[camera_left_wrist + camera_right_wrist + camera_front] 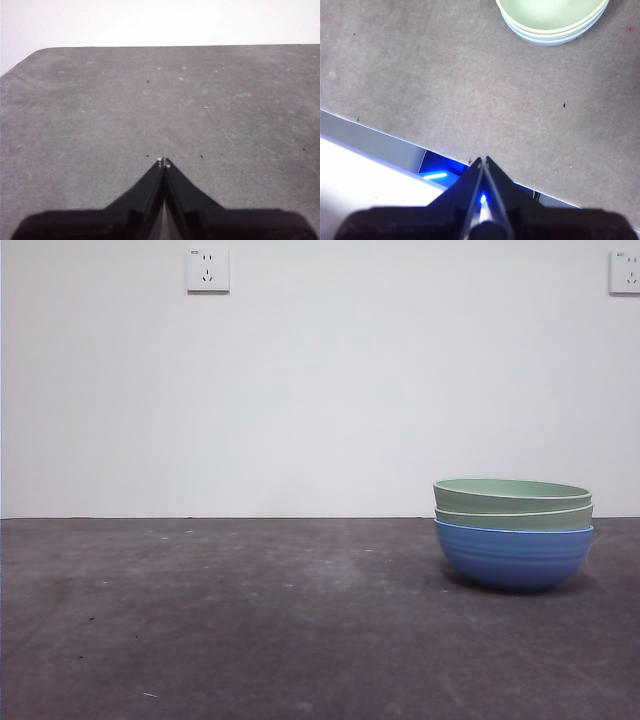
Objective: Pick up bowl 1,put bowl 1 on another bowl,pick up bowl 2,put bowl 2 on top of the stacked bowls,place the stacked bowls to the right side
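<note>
The stacked bowls (513, 533) sit nested at the worktop's (250, 620) right, job apparently finished; left gripper (163, 161) and right gripper (482, 159) hang clear, jaws pressed together.

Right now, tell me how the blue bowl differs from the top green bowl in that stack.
The blue bowl is vivid blue; the top green bowl is pale green. The blue bowl rests on the table with its whole side showing; the top green bowl sits nested highest, only its upper band visible. Both are round with similar rim width.
</note>
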Tool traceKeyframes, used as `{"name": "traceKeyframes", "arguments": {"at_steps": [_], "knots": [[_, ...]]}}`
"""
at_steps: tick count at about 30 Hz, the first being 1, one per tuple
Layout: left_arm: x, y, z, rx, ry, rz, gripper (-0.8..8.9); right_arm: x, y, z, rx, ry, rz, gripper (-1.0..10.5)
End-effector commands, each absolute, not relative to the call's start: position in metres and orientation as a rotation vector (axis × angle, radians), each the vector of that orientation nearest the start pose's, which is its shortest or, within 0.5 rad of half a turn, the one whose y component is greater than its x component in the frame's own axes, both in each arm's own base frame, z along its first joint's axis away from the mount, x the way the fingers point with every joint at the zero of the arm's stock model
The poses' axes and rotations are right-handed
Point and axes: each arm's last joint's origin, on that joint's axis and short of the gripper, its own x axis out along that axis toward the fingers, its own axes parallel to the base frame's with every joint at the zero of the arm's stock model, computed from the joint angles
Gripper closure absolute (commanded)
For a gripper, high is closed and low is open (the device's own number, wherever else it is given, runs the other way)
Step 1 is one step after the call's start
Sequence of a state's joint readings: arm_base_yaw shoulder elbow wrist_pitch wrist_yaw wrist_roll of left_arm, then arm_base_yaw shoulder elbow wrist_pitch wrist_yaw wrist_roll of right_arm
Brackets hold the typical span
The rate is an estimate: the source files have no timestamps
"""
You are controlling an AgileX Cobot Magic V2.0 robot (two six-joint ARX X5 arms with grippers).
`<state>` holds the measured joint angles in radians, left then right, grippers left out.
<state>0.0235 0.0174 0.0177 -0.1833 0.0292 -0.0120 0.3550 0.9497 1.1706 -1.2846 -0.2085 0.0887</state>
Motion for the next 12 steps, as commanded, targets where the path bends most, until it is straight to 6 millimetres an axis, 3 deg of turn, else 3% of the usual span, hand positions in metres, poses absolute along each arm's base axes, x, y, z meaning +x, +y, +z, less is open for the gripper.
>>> {"name": "traceKeyframes", "arguments": {"at_steps": [1, 5, 9, 12], "knots": [[0.096, 0.002, 0.146, -0.025, 0.193, 0.002, 8.17, 0.127, 0.054, 0.347, -0.006, 1.087, 0.458, 9.4], [0.096, 0.002, 0.146, -0.025, 0.193, 0.002, 8.17, 0.121, 0.042, 0.359, -0.072, 0.895, 0.425, 9.4], [0.096, 0.002, 0.146, -0.025, 0.193, 0.002, 8.17, 0.111, 0.029, 0.376, -0.038, 0.577, 0.368, 9.4], [0.096, 0.002, 0.146, -0.025, 0.193, 0.002, 8.17, 0.099, 0.019, 0.376, -0.022, 0.413, 0.305, 9.4]]}}
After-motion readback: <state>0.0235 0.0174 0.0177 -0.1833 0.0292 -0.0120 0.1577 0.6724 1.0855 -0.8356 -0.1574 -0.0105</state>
